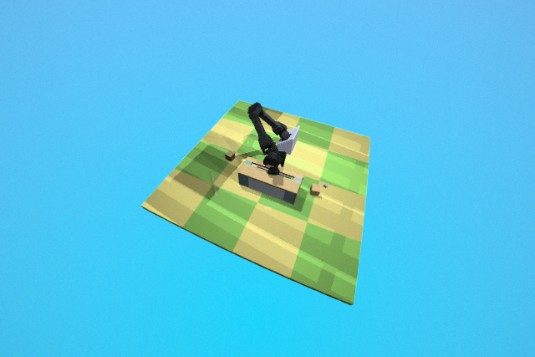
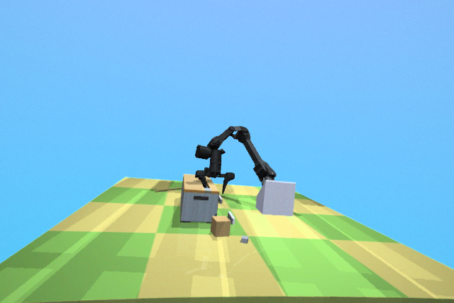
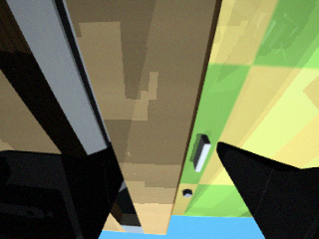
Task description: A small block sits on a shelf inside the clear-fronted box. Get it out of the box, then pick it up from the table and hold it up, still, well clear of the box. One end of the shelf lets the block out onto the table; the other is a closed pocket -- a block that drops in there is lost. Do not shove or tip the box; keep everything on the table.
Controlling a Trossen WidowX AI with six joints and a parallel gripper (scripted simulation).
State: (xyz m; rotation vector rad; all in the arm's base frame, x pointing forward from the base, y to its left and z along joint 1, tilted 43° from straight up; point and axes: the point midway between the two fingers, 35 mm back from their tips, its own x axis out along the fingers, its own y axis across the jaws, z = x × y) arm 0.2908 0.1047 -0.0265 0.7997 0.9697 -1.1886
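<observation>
hand [image 2: 214,184] stands wide open and holds nothing. it hangs at the top of the box [image 2: 199,200], one finger over the tan lid, the other past the box edge on the arm's side. in the wrist view the dark slot [image 3: 80,75] along the lid runs beside a grey rail, one finger just at it.

block: not identified with certainty. no view shows it on the shelf. a small grey piece [image 2: 244,239] lies on the surface near a brown cube [image 2: 220,225], beyond one end of the box; whether that piece is the block cannot be told from these pictures.

step in hand, as judged: working a finger along the slot to sweep the block toward the open end. to do it well, keep the finger upright in the slot, travel parallel to the lid, press sideways only lightly so the box is not shoved, and confirm which end is open before committing to a direction.

views compared: the exterior view shows the end face of the box with its dark opening [image 2: 201,197] and the finger heights above the lid; the top view shows the full length of the box [image 1: 270,184] and the slot line; the wrist and exterior views show a small white bar [image 3: 200,152] on the surface beside the box.
</observation>
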